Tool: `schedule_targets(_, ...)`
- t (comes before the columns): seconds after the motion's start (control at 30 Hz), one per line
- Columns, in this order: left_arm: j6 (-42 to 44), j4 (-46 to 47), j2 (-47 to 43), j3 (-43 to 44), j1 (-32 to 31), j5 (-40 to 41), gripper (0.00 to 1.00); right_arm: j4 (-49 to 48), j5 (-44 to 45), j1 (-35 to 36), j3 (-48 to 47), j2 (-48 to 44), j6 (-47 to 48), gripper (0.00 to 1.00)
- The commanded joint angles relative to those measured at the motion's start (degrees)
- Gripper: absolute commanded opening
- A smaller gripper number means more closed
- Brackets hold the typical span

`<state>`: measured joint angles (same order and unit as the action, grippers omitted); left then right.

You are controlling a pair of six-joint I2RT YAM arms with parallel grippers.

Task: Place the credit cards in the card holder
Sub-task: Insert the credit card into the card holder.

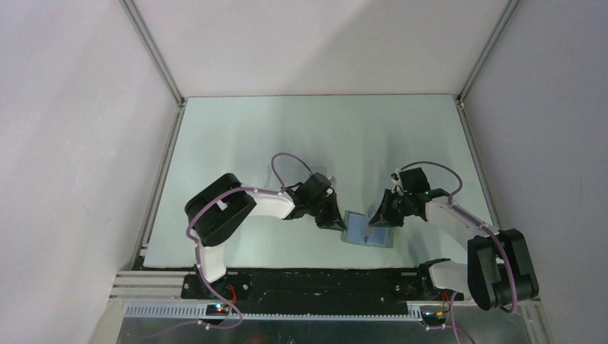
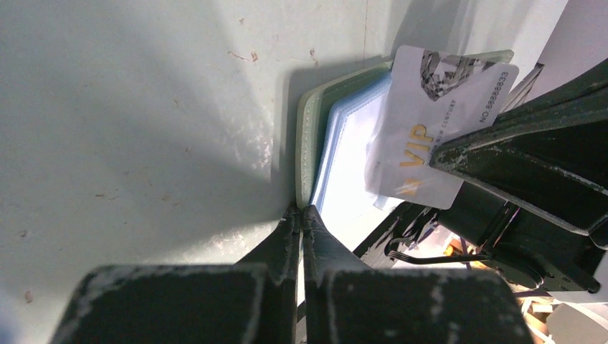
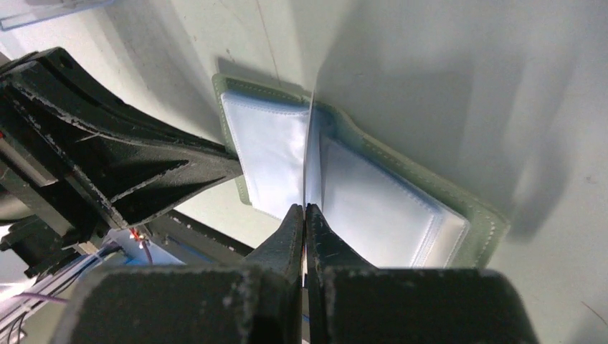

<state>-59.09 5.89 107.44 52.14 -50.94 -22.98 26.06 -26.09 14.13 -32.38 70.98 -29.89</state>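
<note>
**Right gripper closed on one credit card, poised over the open card holder**

From above, both arms reach in to the same spot on the table. The card holder lies spread open near the front edge, blue inside facing up. The left gripper sits at its left side and the right gripper above its middle. I judge one arm is there to steady the holder while the other feeds the card in.

From the left wrist, the left gripper's fingers are pressed together, their tips right at the holder's near rim. Whether they pinch that rim or only pin it down, I can't tell. Either way it should stop the holder from sliding. Beyond it hangs the pale card marked VIP, clamped by the middle of one long edge in the right gripper's jaws and tilted over the blue lining.

From the right wrist, the card shows edge-on, nipped between the shut fingers. Its far edge comes down onto the lining near the fold, which looks like lining up for a sleeve. It isn't in yet. A clear case lies just behind the left gripper.

By my count there are two grippers, one card in sight, one holder and one clear case.
</note>
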Motion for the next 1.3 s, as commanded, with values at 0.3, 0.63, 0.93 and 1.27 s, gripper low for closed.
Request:
schedule_targets(0.3, 0.67, -10.23, -3.01, -0.56, 0.90, 7.89, 0.00, 4.18, -8.67, -0.10, 0.84, 3.35, 2.27, 0.00)
schedule_targets(0.63, 1.49, -11.54, -2.45, 0.45, 0.92, 7.82, 0.00, 4.52, -4.55, 1.49, -0.59, 11.37, 1.83, 0.00)
schedule_targets(0.93, 1.71, -11.63, -2.09, 0.77, 0.88, 7.30, 0.00, 3.88, -3.96, 2.86, -3.45, 16.73, 2.37, 0.00)
schedule_targets(1.27, -0.14, -11.64, -4.06, 0.87, 0.90, 6.75, 0.00, 2.92, -5.69, 4.17, -3.57, 15.18, -0.26, 0.11)
